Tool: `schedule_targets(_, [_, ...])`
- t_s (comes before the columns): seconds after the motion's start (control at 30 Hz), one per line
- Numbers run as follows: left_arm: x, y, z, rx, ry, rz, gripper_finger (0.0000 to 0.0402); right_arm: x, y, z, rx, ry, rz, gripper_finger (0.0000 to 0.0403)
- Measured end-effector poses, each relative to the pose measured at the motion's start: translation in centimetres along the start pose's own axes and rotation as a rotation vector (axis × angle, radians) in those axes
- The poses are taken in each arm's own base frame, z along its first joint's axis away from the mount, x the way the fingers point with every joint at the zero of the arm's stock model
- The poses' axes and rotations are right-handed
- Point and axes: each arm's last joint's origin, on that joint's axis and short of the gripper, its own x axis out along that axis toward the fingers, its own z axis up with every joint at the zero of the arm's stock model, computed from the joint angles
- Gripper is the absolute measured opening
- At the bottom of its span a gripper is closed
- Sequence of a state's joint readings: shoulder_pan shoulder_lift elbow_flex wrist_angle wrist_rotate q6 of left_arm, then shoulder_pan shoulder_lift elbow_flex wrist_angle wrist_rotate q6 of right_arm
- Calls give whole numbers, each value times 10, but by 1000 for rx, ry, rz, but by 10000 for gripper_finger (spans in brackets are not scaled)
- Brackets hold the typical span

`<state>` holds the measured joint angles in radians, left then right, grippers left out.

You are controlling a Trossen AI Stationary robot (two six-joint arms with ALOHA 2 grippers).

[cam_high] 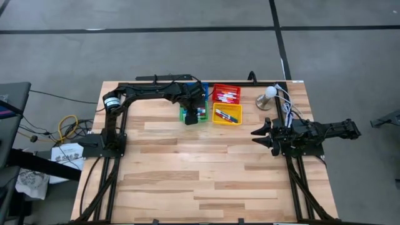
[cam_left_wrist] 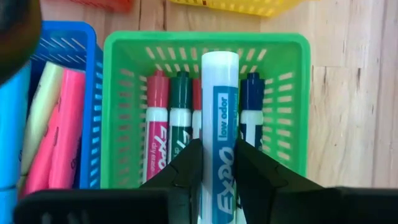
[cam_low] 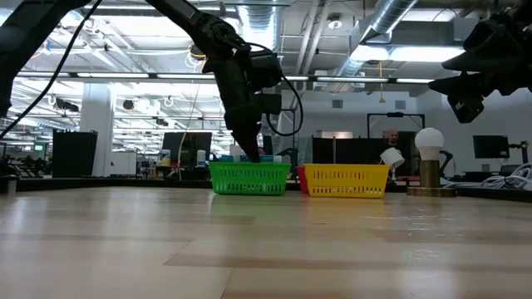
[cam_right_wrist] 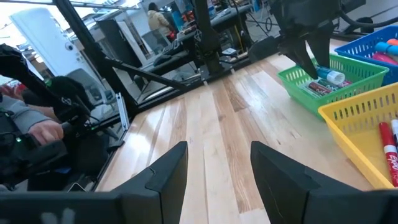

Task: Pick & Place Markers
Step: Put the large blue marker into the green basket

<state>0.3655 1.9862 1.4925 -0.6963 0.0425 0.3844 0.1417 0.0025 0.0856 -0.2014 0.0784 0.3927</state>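
Left gripper (cam_left_wrist: pixel 217 168): over the green bin (cam_high: pixel 192 114), at about 12 o'clock on the table in the high view. Fingers (cam_left_wrist: pixel 186 168) closed on a light-blue marker (cam_left_wrist: pixel 219 118), gripped around its barrel, plain white end pointing away from the wrist, held above the bin's contents.

Green bin contents, left wrist view: pink marker (cam_left_wrist: pixel 157 124), green marker (cam_left_wrist: pixel 181 118), a red one mostly hidden behind the held marker, dark-blue marker (cam_left_wrist: pixel 252 118), lying side by side.

Blue bin (cam_left_wrist: pixel 62 56): touching the green bin's side; holds highlighters (cam_left_wrist: pixel 62 124), pink and pale yellow.

Yellow bin (cam_high: pixel 227 114): at 3 o'clock of the green bin, just beside it; markers inside, red caps visible.

Red bin (cam_high: pixel 226 94): at 12 o'clock of the yellow bin; several markers inside.

Right gripper (cam_right_wrist: pixel 217 168): at 3 o'clock on the table, well apart from the bins, raised above the table in the low view. Fingers parted, nothing between them.

Lamp (cam_high: pixel 267 97): white bulb on a round base, at 1 o'clock, near the right arm.
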Motion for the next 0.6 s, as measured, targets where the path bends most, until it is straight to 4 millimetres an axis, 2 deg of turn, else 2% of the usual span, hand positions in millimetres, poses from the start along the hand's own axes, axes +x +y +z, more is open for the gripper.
schedule_targets(0.3, [0, 0, 0, -21, 5, 16, 85, 0, 0, 0, 0, 0, 0, 164])
schedule_targets(0.6, [0, -6, 3, -8, 11, 45, 145, 0, 0, 0, 1, 0, 0, 167])
